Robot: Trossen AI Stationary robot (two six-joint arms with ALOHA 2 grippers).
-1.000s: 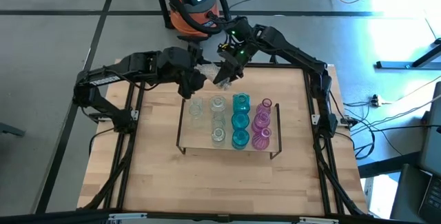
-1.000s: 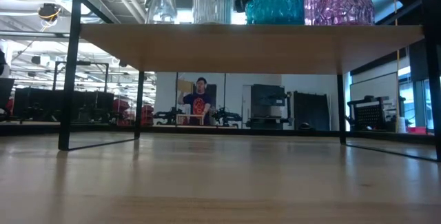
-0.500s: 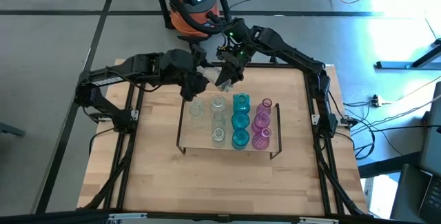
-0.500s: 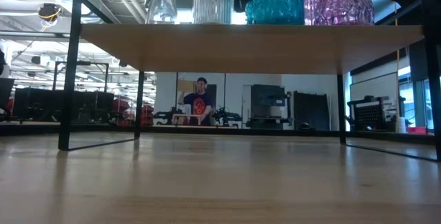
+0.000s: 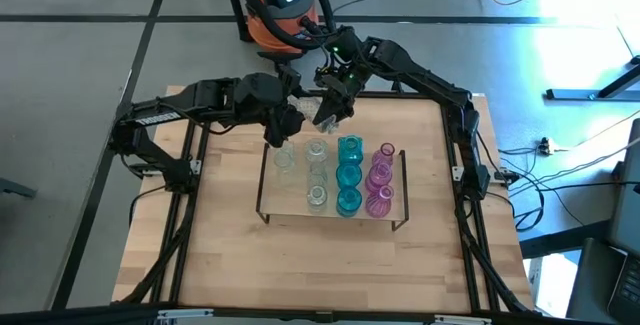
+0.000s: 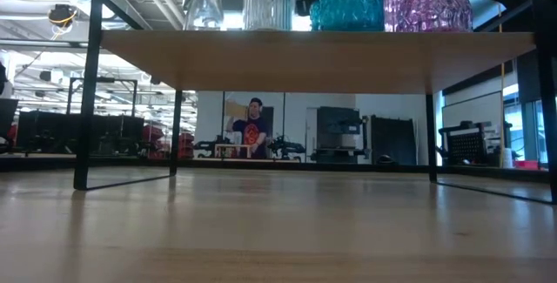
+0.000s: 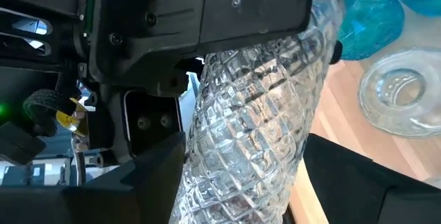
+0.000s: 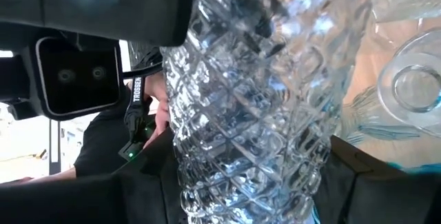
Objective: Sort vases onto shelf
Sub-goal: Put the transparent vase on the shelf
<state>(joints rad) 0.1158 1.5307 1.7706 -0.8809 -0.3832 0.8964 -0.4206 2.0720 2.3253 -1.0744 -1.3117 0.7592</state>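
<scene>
Since a second ago, both arms have shifted only slightly at the far edge of the shelf. Right gripper fingers pinch a clear cut-glass vase above the shelf's back edge. Left gripper is just beside it, fingers spread to either side of that vase. Clear, teal and pink vases stand in rows on the shelf, which rests on the bench.

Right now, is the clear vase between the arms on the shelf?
No. The clear vase is held off the shelf, between both end effectors.
</scene>
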